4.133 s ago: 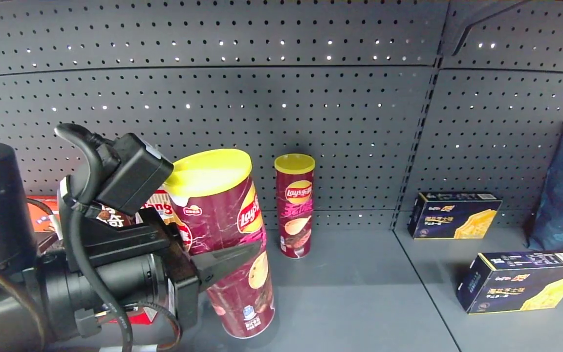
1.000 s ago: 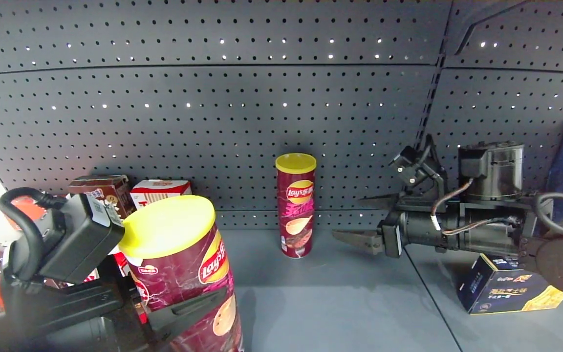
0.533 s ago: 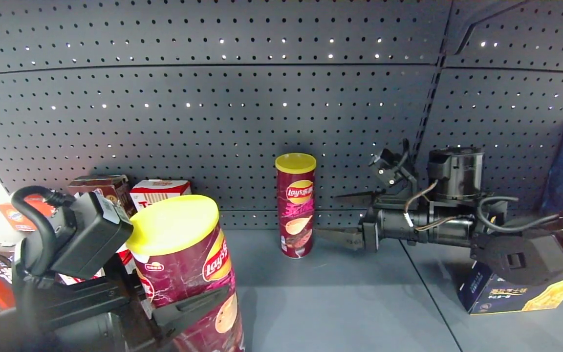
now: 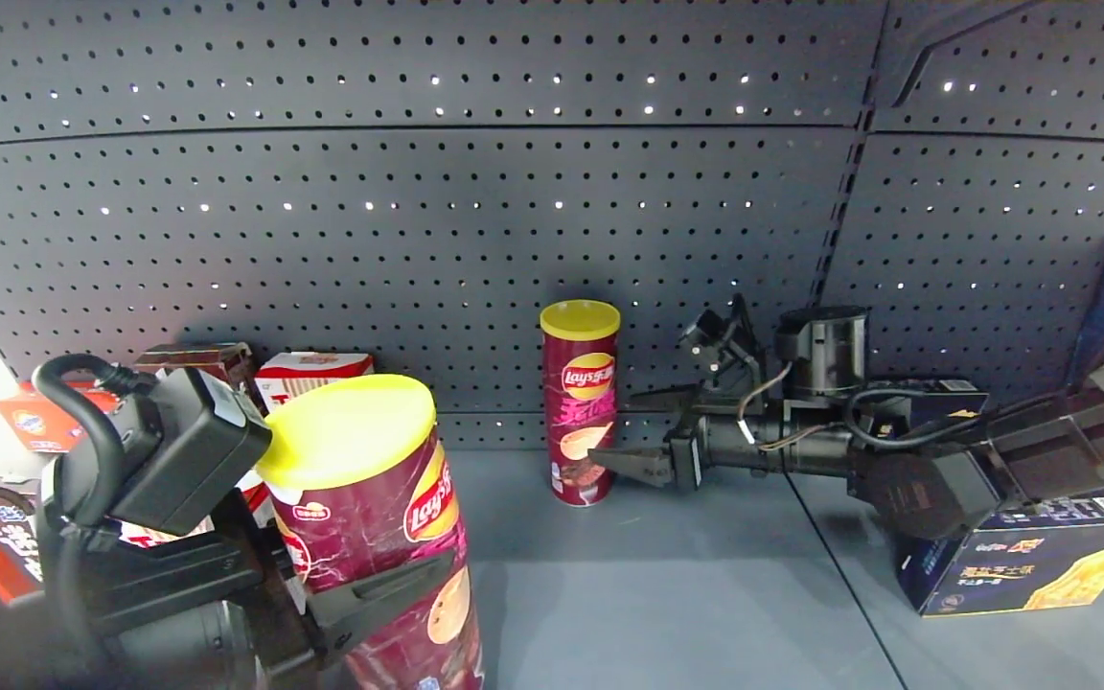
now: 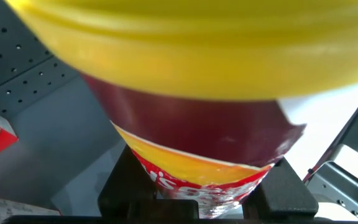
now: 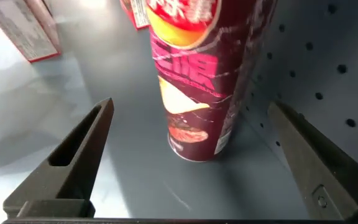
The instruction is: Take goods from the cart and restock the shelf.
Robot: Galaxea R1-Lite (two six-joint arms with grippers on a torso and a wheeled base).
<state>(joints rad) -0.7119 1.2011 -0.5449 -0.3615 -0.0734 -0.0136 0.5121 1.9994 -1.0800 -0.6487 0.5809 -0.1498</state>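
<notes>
Two maroon chip cans with yellow lids are in play. The standing can (image 4: pixel 579 402) sits upright on the grey shelf (image 4: pixel 686 594), close against the pegboard wall (image 4: pixel 418 192). To its left and much nearer the camera is the held can (image 4: pixel 365 498), upright and pinched around the middle of its body by the left gripper (image 4: pixel 370 585); in the left wrist view the two dark fingers (image 5: pixel 126 186) press its sides under the yellow lid. The right gripper (image 4: pixel 621 428) lies level, just to the right of the standing can and pointing at it, with its fingers spread wide. In the right wrist view the standing can (image 6: pixel 204 81) shows between and just beyond the tips of the right gripper (image 6: pixel 191 109), and neither finger (image 6: pixel 73 162) touches it. A red-and-white box (image 4: pixel 312 364) and a brown box (image 4: pixel 193 359) stand against the wall to the left of the standing can, behind the held one. Well to the right of the standing can a dark blue box (image 4: pixel 1031 565) with yellow print lies on the shelf, partly covered by the right arm.
</notes>
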